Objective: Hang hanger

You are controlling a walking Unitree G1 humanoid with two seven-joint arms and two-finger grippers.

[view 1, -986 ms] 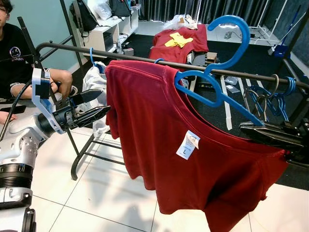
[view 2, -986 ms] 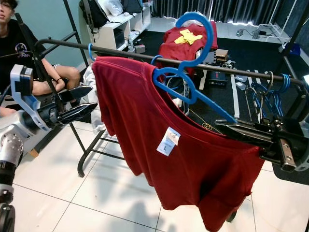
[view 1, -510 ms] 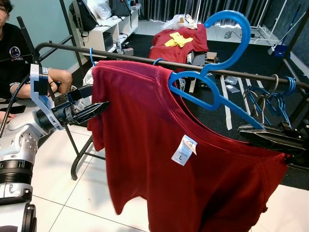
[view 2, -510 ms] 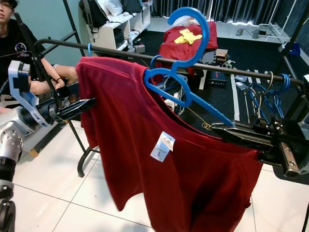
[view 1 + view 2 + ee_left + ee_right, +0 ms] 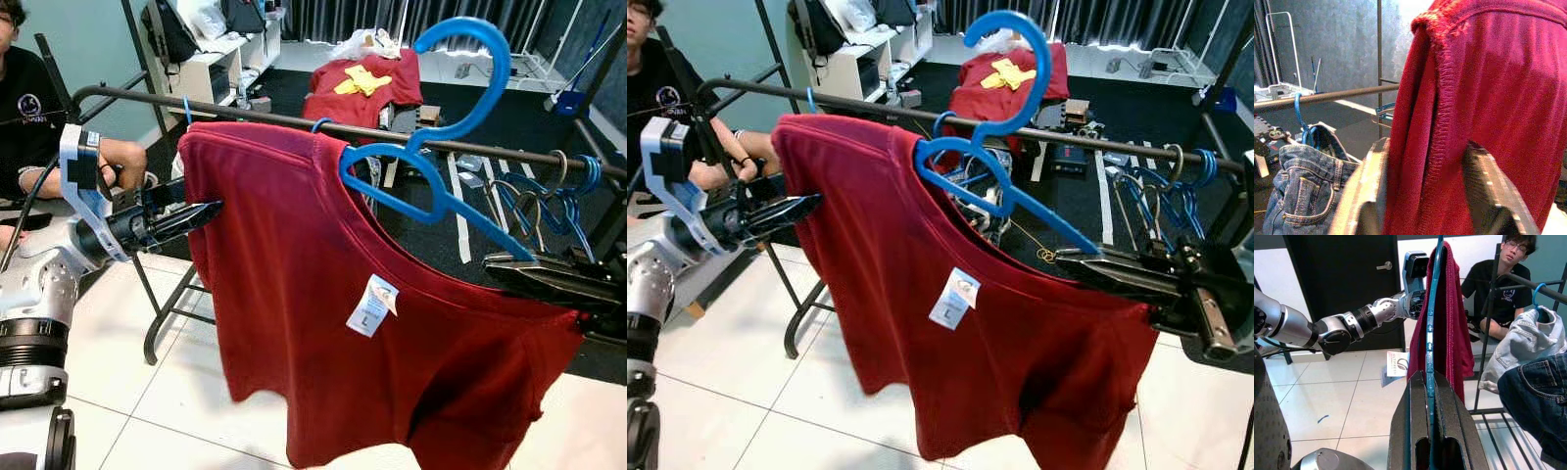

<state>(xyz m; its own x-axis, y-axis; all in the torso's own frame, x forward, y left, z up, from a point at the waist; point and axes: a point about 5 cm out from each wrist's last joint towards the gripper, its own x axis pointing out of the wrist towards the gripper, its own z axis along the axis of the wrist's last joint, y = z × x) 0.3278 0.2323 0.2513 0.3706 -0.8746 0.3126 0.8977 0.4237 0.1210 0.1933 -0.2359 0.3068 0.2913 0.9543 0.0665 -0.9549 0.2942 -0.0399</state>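
A blue plastic hanger (image 5: 431, 181) carries a red T-shirt (image 5: 294, 245) with a white size label (image 5: 370, 305). My right gripper (image 5: 495, 264) is shut on the end of the hanger's right arm, holding it tilted down to the right. The hanger's hook (image 5: 475, 59) stands above the dark clothes rail (image 5: 245, 116), not resting on it. My left gripper (image 5: 208, 208) is at the shirt's left shoulder. In the left wrist view the sleeve seam (image 5: 1437, 122) fills the gap between its fingers, one finger on each side of the cloth.
Several empty blue hangers (image 5: 568, 191) hang at the rail's right end. Denim clothes (image 5: 1528, 347) hang at its left end. A person (image 5: 29, 108) sits on the left beside the rack. White tiled floor lies below, and a red garment (image 5: 362, 83) lies beyond the rail.
The shirt's left shoulder swung left to my left gripper, whose fingers are still open around the sleeve. The hanger rose a little. The hem is swinging.
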